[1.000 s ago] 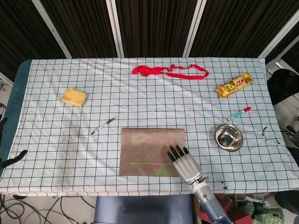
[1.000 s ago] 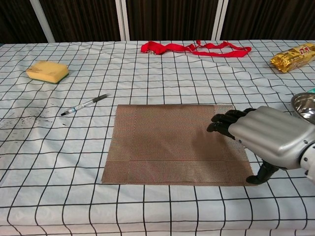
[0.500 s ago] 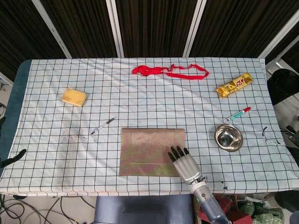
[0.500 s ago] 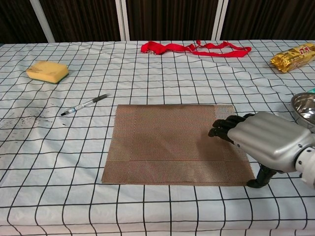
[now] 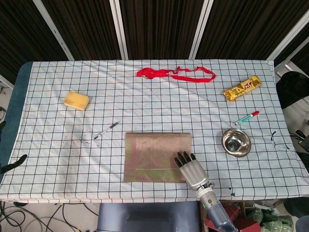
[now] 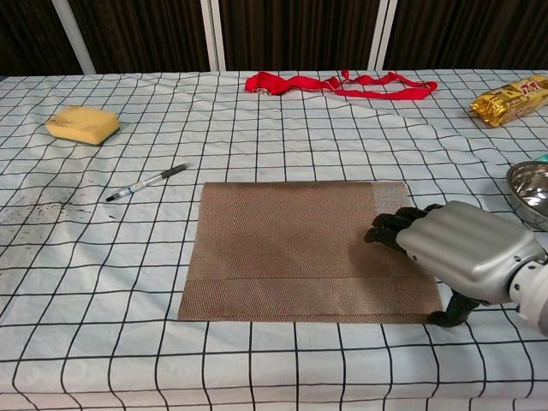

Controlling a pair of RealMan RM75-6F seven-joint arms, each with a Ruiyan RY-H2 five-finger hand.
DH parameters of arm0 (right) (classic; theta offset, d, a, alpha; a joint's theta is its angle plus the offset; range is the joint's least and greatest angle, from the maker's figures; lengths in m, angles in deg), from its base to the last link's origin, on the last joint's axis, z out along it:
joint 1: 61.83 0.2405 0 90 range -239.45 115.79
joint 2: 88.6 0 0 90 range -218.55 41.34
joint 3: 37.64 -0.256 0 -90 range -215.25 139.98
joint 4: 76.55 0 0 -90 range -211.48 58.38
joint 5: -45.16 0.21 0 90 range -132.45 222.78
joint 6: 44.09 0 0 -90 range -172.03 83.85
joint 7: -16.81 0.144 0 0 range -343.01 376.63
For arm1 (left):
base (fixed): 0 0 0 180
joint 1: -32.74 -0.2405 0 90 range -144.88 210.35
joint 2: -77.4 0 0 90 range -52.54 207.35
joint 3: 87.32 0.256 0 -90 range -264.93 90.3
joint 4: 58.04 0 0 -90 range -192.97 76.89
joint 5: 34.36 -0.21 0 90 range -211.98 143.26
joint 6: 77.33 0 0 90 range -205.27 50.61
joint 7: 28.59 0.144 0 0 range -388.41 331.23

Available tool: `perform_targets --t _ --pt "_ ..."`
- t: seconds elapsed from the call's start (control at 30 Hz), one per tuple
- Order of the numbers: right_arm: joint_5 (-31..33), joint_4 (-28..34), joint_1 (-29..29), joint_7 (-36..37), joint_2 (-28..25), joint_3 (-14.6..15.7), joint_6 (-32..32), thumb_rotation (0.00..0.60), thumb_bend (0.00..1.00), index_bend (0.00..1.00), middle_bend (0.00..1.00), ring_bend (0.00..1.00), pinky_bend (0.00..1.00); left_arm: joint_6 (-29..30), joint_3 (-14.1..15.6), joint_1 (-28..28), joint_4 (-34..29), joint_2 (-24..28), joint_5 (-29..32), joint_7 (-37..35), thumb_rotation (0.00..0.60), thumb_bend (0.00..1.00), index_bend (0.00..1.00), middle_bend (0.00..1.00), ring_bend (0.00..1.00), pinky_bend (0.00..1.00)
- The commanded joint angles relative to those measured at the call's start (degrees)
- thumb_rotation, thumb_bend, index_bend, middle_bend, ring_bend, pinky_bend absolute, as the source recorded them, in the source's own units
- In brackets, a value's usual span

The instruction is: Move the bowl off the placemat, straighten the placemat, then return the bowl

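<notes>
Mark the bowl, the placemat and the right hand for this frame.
bowl (image 5: 236,142), head view, on its shiny inner bottom.
placemat (image 6: 291,248), chest view, on bare weave near the centre.
right hand (image 6: 467,250), chest view, on the silver back of the hand.

- The gold snack wrapper (image 5: 242,88), well beyond the right hand's fingers (image 5: 184,157) toward the table's far right, carries red printing, too small to read.
- Nothing else shows legible text.

"How many things are on the table?"

"One placemat (image 5: 157,156), one bowl (image 5: 236,142), one sponge (image 5: 76,100), one red ribbon (image 5: 176,74) at 12 o'clock, one gold snack pack (image 5: 242,88)."

"And pens?"

"Two: one black pen (image 5: 106,130), one red-green marker (image 5: 246,118). One hand (image 5: 192,172) too."
</notes>
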Motion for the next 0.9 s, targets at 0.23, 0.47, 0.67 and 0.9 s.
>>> perform_targets --t 0.23,0.47,0.67,0.9 --pt "0.2 -1.0 0.5 2.5 1.0 0.4 0.4 0.600 0.15 0.12 0.05 0.08 0.19 0.1 0.0 -0.1 0.0 0.0 0.0 -0.1 0.600 0.02 0.00 0.00 0.00 0.00" --pt "-2.6 -1.9 0.7 6.6 1.9 0.6 0.1 0.600 0.30 0.12 0.05 0.08 0.19 0.2 0.0 -0.1 -0.1 -0.1 -0.1 -0.2 0.600 0.02 0.00 0.00 0.00 0.00" --pt "-4.0 -2.8 0.6 9.3 2.6 0.8 -0.3 0.600 0.35 0.12 0.05 0.08 0.19 0.2 0.0 -0.1 -0.1 -0.1 0.0 -0.4 0.600 0.02 0.00 0.00 0.00 0.00" --pt "-4.1 -3.4 0.8 10.7 3.6 0.2 -0.7 0.600 0.40 0.12 0.06 0.08 0.19 0.3 0.0 -0.1 -0.2 -0.1 -0.1 -0.6 0.600 0.02 0.00 0.00 0.00 0.00"
